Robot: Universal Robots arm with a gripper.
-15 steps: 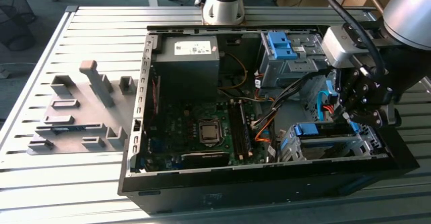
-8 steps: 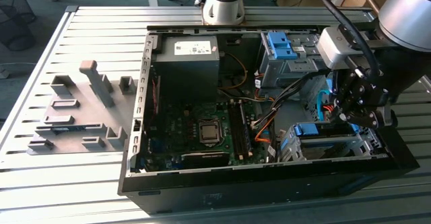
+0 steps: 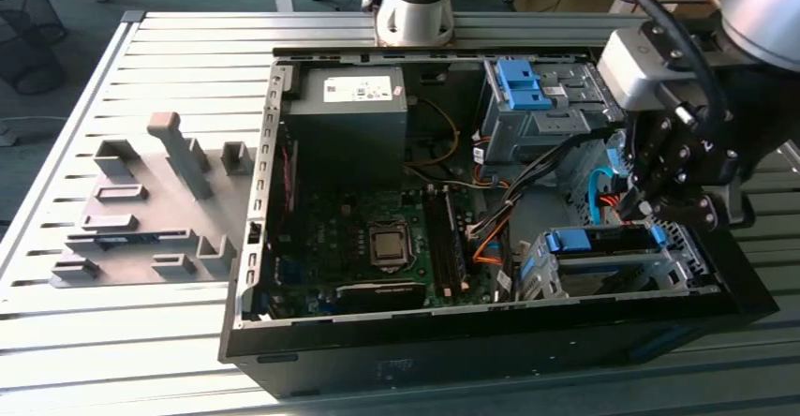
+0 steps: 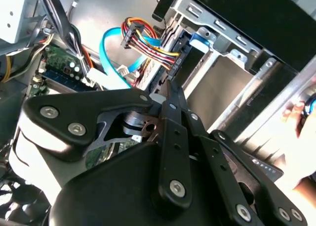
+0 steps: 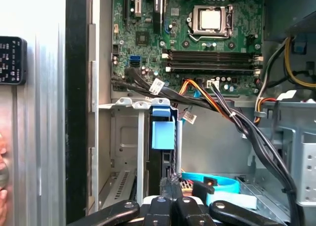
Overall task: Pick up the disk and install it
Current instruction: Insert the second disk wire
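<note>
The disk (image 3: 590, 241) sits in the drive cage (image 3: 625, 271) at the case's front corner, on the exterior view's right, with its blue frame showing. In the first wrist view the blue frame tab (image 5: 163, 128) stands upright in the cage slot. The second wrist view shows the blue edge (image 4: 200, 38) just beyond the fingertips. My gripper (image 3: 653, 217) hangs directly over the cage. Its fingers (image 5: 170, 184) are pressed together with nothing between them, and their tips (image 4: 168, 90) are close to the disk's edge. I cannot tell whether they touch it.
The open computer case (image 3: 269, 247) lies on a slatted metal table. Inside it are a grey power supply (image 3: 350, 107), the motherboard (image 3: 375, 238), cable bundles (image 3: 500, 219) and a blue bracket (image 3: 516, 83) in the upper cage. A grey fixture (image 3: 138, 210) stands on the exterior view's left. A hand (image 4: 298, 119) is near the case.
</note>
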